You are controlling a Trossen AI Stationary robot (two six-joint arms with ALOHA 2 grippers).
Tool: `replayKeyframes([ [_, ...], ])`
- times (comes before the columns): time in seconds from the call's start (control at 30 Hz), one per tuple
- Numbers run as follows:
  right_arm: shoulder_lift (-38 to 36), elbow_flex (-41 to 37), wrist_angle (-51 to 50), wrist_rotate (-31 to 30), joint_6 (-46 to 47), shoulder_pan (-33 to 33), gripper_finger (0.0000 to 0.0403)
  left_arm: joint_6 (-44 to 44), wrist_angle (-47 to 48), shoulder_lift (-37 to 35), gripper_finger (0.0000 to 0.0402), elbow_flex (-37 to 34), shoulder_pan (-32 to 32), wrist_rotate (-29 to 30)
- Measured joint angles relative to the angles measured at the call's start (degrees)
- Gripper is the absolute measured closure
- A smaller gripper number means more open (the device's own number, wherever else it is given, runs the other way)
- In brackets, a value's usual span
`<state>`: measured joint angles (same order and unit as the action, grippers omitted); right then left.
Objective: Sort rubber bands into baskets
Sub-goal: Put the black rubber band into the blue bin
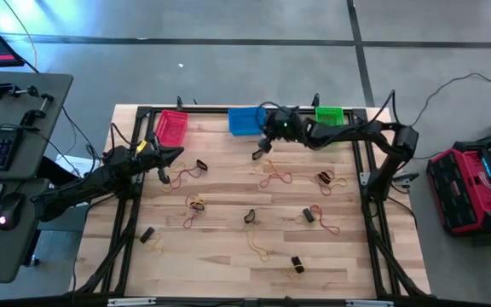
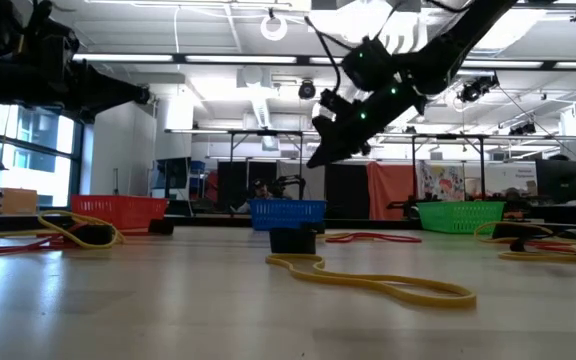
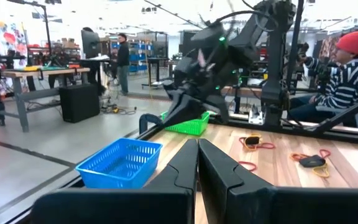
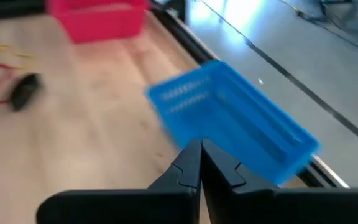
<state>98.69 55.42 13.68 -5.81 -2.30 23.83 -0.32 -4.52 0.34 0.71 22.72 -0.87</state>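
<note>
Three baskets line the table's far edge: red (image 1: 170, 127), blue (image 1: 245, 120) and green (image 1: 330, 114). The right gripper (image 1: 261, 151), fingers pressed together on nothing visible, hangs above the wood just in front of the blue basket. The left gripper (image 1: 165, 176), also closed and empty, sits just in front of the red basket, close to a black band (image 1: 201, 165). Yellow, red and black rubber bands (image 1: 273, 177) lie scattered across the table, well apart from the baskets.

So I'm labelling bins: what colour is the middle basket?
Blue; the middle basket shows best in the left wrist view.
</note>
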Motion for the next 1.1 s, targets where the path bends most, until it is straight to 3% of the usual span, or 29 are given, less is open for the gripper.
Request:
replayKeyframes([
  [0.2, -0.6, 0.0, 5.1, -6.3, -3.7, -8.0, 0.0403, 0.7, 0.4, 0.0, 0.0399, 0.0, 0.0, -0.3],
  [0.3, -0.8, 0.0, 8.0, -6.6, -4.1, -11.7, 0.0403, 1.5, 0.4, 0.0, 0.0399, 0.0, 0.0, -0.4],
  [0.8, -0.8, 0.0, 8.2, -2.7, -0.6, -25.7, 0.0403, 0.8, 0.4, 0.0, 0.0399, 0.0, 0.0, -0.5],
  [1.1, -0.5, 0.0, 1.6, -0.5, 1.0, -31.3, 0.0403, -0.7, 0.4, 0.0, 0.0401, 0.0, 0.0, -8.6],
])
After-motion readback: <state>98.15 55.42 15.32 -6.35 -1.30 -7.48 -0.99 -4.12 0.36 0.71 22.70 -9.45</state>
